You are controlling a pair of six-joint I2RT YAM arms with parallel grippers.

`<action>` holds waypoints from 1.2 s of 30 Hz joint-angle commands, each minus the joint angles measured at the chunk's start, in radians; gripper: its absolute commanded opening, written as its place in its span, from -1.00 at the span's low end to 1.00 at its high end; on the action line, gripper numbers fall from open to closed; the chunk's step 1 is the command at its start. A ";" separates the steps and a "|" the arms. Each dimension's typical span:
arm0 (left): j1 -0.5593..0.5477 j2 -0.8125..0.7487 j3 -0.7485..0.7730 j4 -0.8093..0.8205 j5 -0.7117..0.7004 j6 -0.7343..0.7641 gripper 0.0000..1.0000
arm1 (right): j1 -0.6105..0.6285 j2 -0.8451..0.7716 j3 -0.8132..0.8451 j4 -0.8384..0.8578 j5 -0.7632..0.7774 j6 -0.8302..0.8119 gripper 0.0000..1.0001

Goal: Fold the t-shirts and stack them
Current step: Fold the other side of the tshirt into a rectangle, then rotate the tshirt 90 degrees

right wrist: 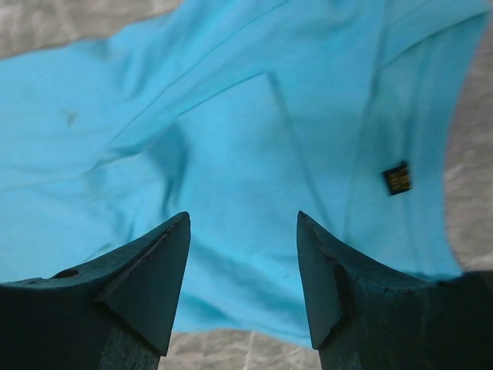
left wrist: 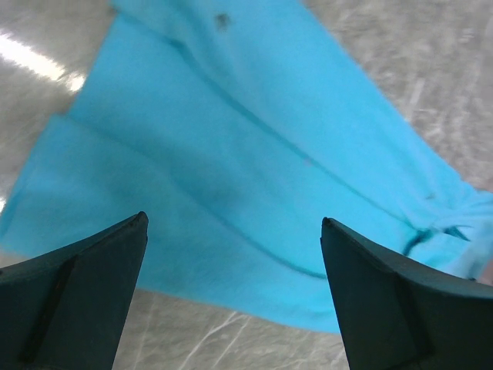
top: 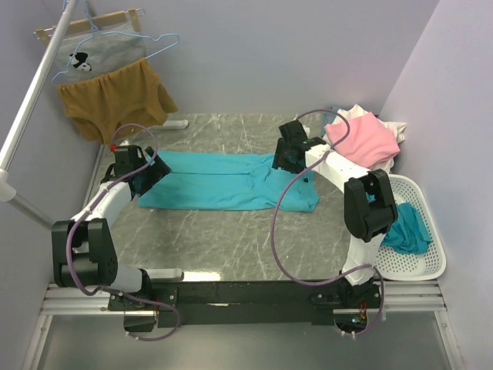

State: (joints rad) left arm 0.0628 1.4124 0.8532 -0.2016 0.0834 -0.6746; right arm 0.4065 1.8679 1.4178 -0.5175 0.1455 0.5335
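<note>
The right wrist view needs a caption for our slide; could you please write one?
Right gripper open over a turquoise t-shirt lying on the grey table, a small dark tag showing.

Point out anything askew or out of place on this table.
The turquoise t-shirt is a long strip, its right end rumpled and uneven. A teal shirt lies crumpled in the white basket, unfolded.
</note>
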 commanded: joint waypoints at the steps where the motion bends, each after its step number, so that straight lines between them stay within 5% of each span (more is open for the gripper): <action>1: -0.024 0.089 0.101 0.119 0.117 0.000 0.99 | -0.057 0.011 -0.033 0.050 0.002 -0.001 0.29; 7: -0.113 0.342 0.370 0.012 0.089 0.061 0.99 | -0.101 0.092 0.017 0.034 -0.079 -0.010 0.30; 19: -0.147 0.660 0.538 -0.064 0.039 0.084 0.99 | -0.103 0.181 0.085 -0.001 -0.107 0.006 0.34; 27: -0.251 0.527 0.330 -0.131 0.029 0.027 0.99 | -0.103 0.315 0.278 -0.176 -0.101 -0.041 0.33; 36: -0.314 0.314 -0.094 -0.033 0.209 -0.077 0.99 | -0.103 0.485 0.553 -0.327 -0.096 -0.131 0.34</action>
State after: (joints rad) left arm -0.2146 1.7248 0.9371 -0.0784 0.2008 -0.6796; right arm 0.3031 2.2570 1.8233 -0.7414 0.0429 0.4751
